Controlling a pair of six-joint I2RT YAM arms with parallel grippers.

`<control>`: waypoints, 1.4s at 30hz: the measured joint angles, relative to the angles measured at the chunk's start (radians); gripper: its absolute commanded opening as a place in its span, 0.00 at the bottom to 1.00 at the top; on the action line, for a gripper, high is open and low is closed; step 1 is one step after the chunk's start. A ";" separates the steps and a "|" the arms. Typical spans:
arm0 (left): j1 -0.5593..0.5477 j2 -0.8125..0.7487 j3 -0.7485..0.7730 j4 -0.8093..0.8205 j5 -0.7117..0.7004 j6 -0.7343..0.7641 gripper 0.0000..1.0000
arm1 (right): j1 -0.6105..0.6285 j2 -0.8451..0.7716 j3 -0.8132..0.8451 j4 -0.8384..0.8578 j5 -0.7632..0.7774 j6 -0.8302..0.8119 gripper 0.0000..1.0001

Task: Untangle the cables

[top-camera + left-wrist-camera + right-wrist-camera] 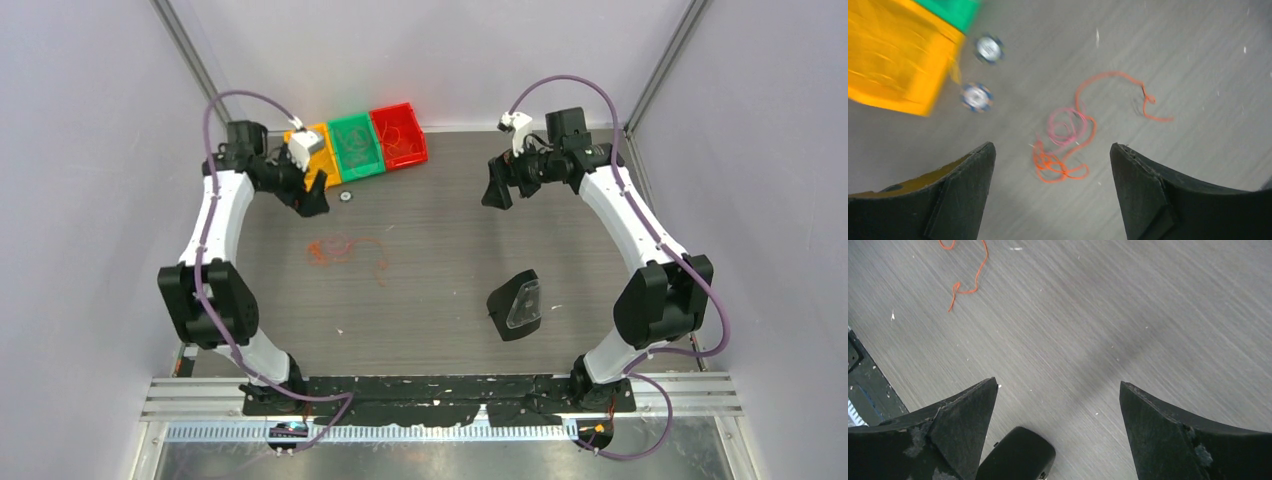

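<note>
The cables are lying loose on the table, left of its middle and well apart from both arms' bases. In the left wrist view, the cables are showing as a thin orange strand looping around a small pinkish coil, with one long orange tail curling away to the right. The end of that tail is showing at the top left of the right wrist view.

The left tool is hanging above the table between the bundle and the bins. Its jaws are standing wide apart, gripping nothing, with the left tool framing the tangle below. The right tool is hovering over bare table on the far right side, and the right tool is also standing open and empty.

An orange bin, a green bin and a red bin are sitting in a row at the far edge. Two small round parts are lying just beside the orange bin. A black object is resting near the right arm.
</note>
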 measured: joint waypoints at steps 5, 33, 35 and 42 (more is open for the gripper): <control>-0.050 0.146 -0.091 -0.072 -0.089 0.025 0.75 | 0.023 0.005 -0.037 -0.014 0.000 -0.024 1.00; -0.195 0.170 -0.011 -0.079 -0.145 -0.077 0.00 | 0.047 0.006 -0.087 0.001 0.005 -0.027 1.00; -0.195 0.077 -0.011 -0.071 -0.080 -0.100 0.00 | 0.047 0.006 -0.087 0.001 0.005 -0.027 1.00; -0.195 -0.113 0.016 0.003 0.090 -0.205 0.00 | 0.047 0.005 -0.087 0.001 0.005 -0.027 1.00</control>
